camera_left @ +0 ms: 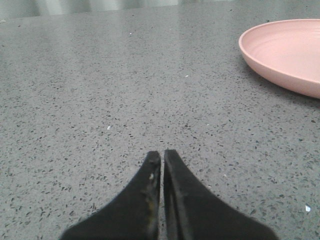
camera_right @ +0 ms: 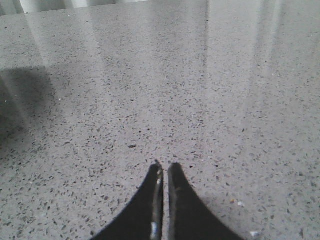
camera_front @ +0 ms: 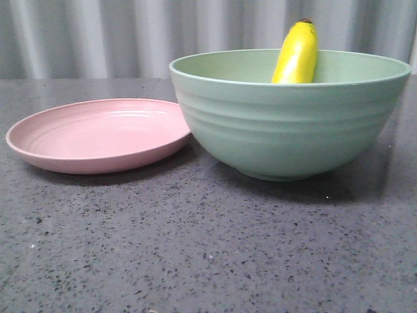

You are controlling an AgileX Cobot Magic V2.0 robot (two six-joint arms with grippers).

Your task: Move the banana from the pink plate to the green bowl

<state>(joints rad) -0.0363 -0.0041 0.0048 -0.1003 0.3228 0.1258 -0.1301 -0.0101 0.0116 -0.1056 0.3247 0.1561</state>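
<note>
The yellow banana (camera_front: 296, 53) stands leaning inside the green bowl (camera_front: 287, 130), its dark tip above the rim. The pink plate (camera_front: 98, 134) lies bare just left of the bowl, its rim touching or nearly touching the bowl's side. The plate also shows in the left wrist view (camera_left: 285, 55). My left gripper (camera_left: 162, 155) is shut and holds nothing, low over the speckled table, well away from the plate. My right gripper (camera_right: 164, 167) is shut and holds nothing over bare table. Neither gripper shows in the front view.
The table is dark grey speckled stone (camera_front: 195, 248). A pale corrugated curtain (camera_front: 98, 39) hangs behind it. A dark shadow (camera_right: 20, 100) falls across the table at one side of the right wrist view.
</note>
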